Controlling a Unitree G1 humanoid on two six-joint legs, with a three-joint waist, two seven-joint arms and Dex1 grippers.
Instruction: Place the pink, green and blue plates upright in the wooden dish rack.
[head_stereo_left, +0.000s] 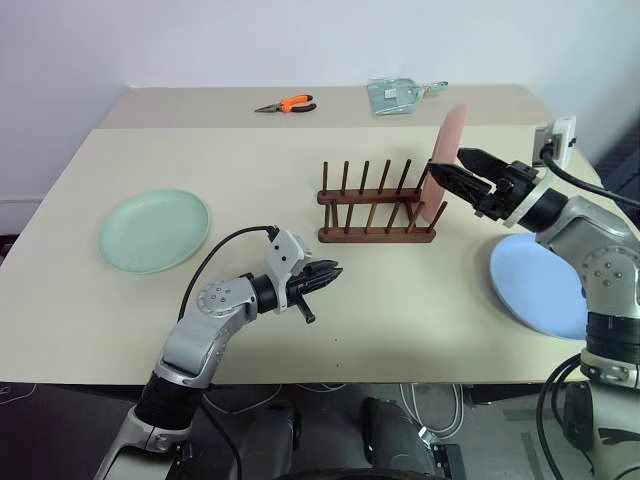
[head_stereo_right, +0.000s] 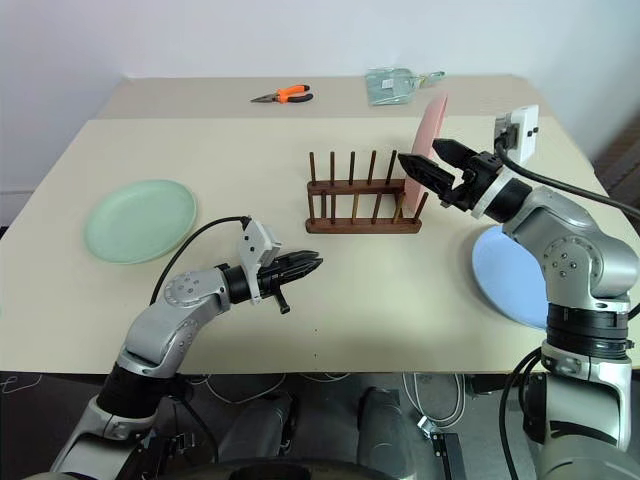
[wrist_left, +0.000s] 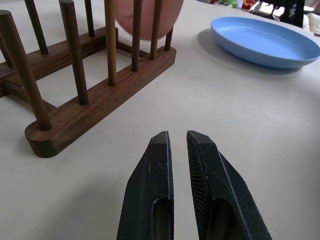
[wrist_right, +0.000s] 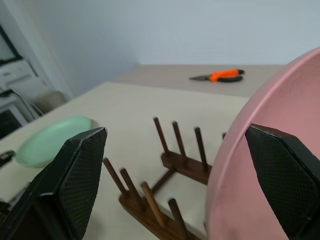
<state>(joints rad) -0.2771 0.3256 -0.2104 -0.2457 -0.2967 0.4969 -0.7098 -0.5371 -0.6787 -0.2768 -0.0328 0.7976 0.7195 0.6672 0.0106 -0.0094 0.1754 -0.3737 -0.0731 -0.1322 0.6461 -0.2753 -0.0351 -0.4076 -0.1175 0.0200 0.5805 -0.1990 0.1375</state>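
Left eye view: pink plate (head_stereo_left: 447, 160) upright at rack (head_stereo_left: 375, 205) end

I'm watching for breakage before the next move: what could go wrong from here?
The pink plate leans at the right end of the wooden dish rack, and the open right gripper straddles its rim; pulling back crookedly could tip it. The blue plate lies by the table's right edge, where a nudge might push it off.
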